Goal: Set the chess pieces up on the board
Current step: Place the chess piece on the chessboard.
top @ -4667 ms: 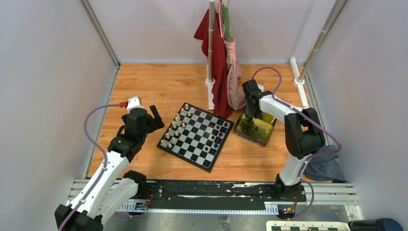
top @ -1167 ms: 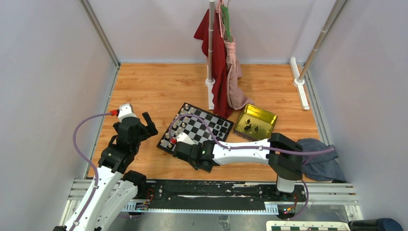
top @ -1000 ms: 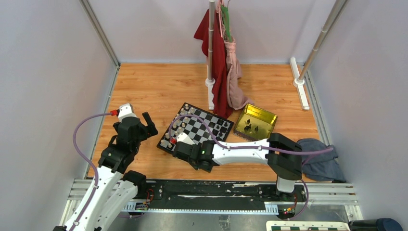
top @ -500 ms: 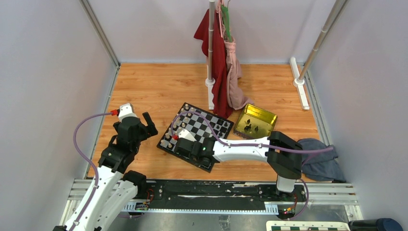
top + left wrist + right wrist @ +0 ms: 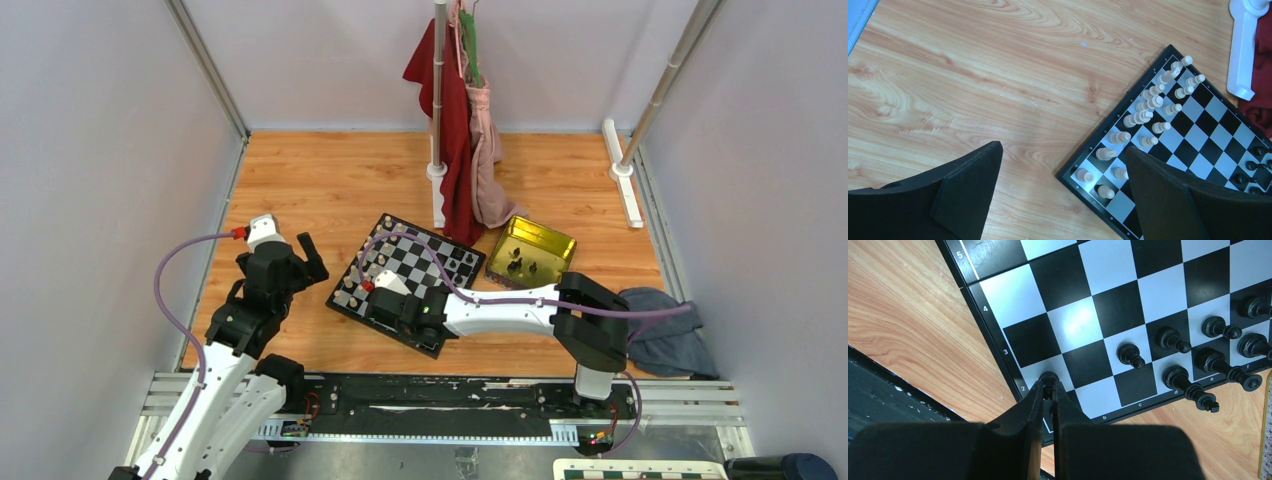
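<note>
The board (image 5: pixel 415 262) lies tilted on the wooden table. My right gripper (image 5: pixel 1048 385) is shut on a small black chess piece (image 5: pixel 1048 376), whose base is at the white square by the "2" mark at the board's near corner (image 5: pixel 428 338). Whether the piece rests on the square I cannot tell. Several more black chess pieces (image 5: pixel 1130 354) stand along that end of the board. Cream-white pieces (image 5: pixel 1148 102) fill the opposite end. My left gripper (image 5: pixel 1063 148) hangs open over bare wood just left of the board (image 5: pixel 1208 135), holding nothing.
A gold tin tray (image 5: pixel 545 235) to the right of the board holds a few black pieces (image 5: pixel 515 265). Behind the board stands a pole with red and pink cloths (image 5: pixel 455 130). A grey cloth (image 5: pixel 665 340) lies at the right. A black rail (image 5: pixel 440 395) runs along the near edge.
Earlier the right gripper was over the tin tray; it has since swung to the board's near corner, and in the last second edged slightly over it. The left arm drew back a little.
</note>
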You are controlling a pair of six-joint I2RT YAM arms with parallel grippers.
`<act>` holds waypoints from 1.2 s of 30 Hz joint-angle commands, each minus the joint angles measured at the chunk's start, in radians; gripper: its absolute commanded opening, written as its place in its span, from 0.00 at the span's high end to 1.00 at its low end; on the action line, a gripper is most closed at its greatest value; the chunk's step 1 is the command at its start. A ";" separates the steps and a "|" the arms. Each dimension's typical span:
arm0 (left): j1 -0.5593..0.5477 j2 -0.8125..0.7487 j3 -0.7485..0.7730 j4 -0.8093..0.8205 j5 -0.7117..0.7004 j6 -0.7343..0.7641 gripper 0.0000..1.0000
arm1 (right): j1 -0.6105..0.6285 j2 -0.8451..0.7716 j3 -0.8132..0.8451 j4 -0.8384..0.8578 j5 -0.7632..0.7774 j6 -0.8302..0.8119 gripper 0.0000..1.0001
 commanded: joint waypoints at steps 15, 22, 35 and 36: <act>-0.005 0.016 0.012 0.034 -0.012 -0.005 0.00 | -0.015 -0.014 0.002 -0.020 -0.009 -0.024 0.66; -0.005 0.025 0.016 0.043 -0.012 -0.014 0.00 | -0.015 -0.028 0.041 -0.051 -0.005 -0.045 0.64; -0.005 0.063 0.017 0.079 0.004 -0.046 0.00 | -0.115 -0.187 0.149 -0.163 0.112 -0.054 0.64; -0.005 0.065 0.016 0.081 0.002 -0.046 0.00 | -0.142 -0.210 0.137 -0.166 0.121 -0.045 0.64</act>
